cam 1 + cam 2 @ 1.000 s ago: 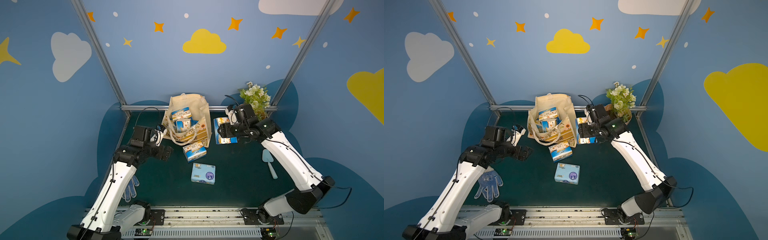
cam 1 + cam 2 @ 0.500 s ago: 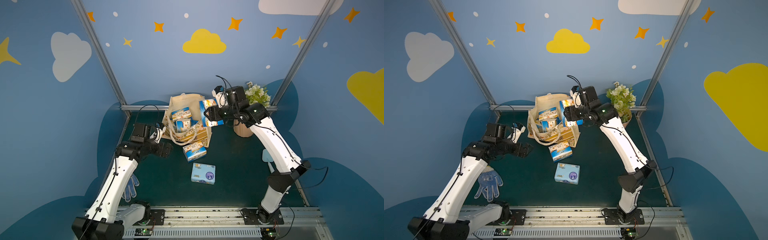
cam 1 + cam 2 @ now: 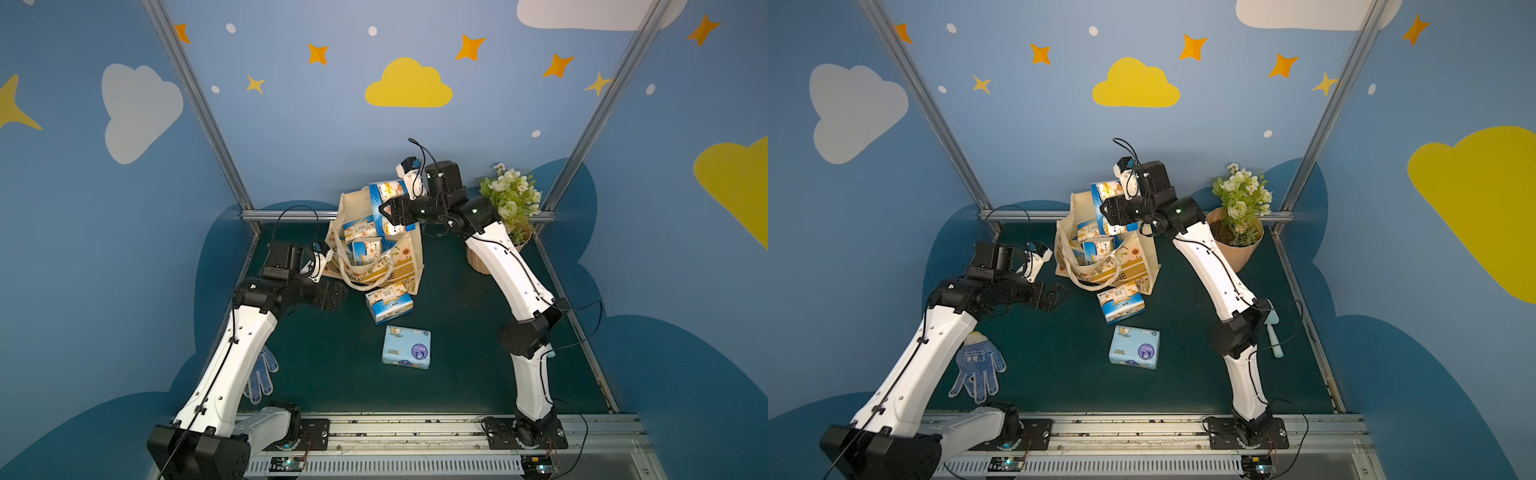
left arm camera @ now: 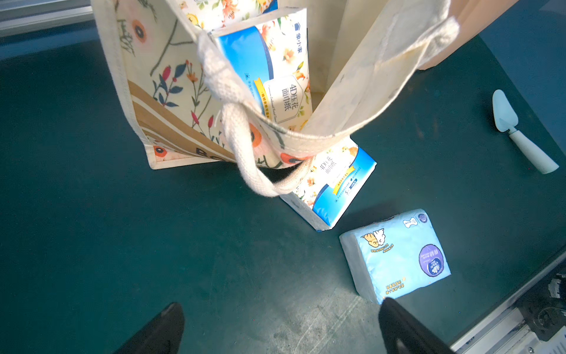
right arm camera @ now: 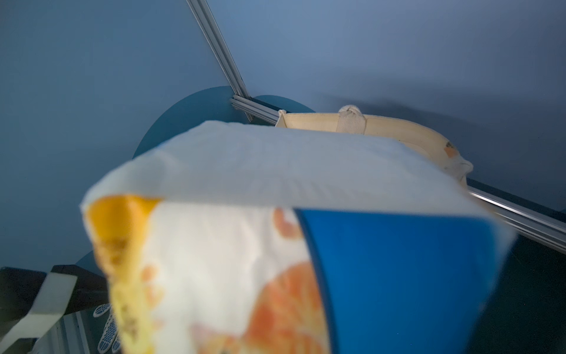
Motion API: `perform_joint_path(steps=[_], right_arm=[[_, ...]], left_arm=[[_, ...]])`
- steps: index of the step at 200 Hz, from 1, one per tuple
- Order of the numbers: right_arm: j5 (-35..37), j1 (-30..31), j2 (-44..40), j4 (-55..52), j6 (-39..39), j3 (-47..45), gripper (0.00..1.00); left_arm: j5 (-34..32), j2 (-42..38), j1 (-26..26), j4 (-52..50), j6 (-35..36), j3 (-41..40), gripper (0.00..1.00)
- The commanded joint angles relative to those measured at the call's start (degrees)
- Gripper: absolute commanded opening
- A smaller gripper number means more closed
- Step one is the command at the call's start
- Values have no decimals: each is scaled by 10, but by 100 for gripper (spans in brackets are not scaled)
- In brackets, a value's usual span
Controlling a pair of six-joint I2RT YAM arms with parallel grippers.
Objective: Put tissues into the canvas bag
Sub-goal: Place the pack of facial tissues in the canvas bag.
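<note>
The cream floral canvas bag (image 3: 395, 266) (image 3: 1129, 266) stands open at the back of the mat, with blue-and-white tissues (image 3: 365, 249) (image 3: 1096, 249) inside. My right gripper (image 3: 388, 212) (image 3: 1109, 211) is shut on another floral pack of tissues (image 3: 384, 195) (image 3: 1104, 192), held above the bag's mouth. In the right wrist view that pack (image 5: 275, 230) hides the jaws, and the bag rim (image 5: 392, 128) lies beyond it. A floral pack (image 3: 389, 301) (image 4: 333, 184) leans at the bag's front. A pale blue pack (image 3: 406, 347) (image 4: 398, 254) lies nearer. My left gripper (image 3: 1059, 295) (image 4: 281, 304) hovers open left of the bag.
A peach flowerpot (image 3: 1237, 249) with white flowers (image 3: 509, 199) stands at the back right. A dotted work glove (image 3: 978, 368) lies under my left arm. A small pale scoop (image 3: 1276, 336) (image 4: 520, 135) lies by the right edge. Metal frame posts bound the mat.
My right arm has lifted the floral pack from the mat right of the bag and carried it left and up over the bag's mouth. My left arm has barely moved.
</note>
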Motion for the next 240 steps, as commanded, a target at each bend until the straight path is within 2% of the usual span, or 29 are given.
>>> perform_joint_path(steps=[1,88,120,184,240], right_arm=[[-19,3,6,82,1,16,78],[-26,-2,131,174,57,44,81],[-11,-2,141,143,59,49,82],[76,-9,124,54,45,50,89],[135,-9,115,-2,41,65,91]], left_arm=[[14,6,4,0,-3,10,100],[18,-14,10,8,-11,7,100],[35,-16,10,10,-11,6,100],[44,-33,9,23,-10,-17,100],[52,-35,9,19,-10,-13,100]])
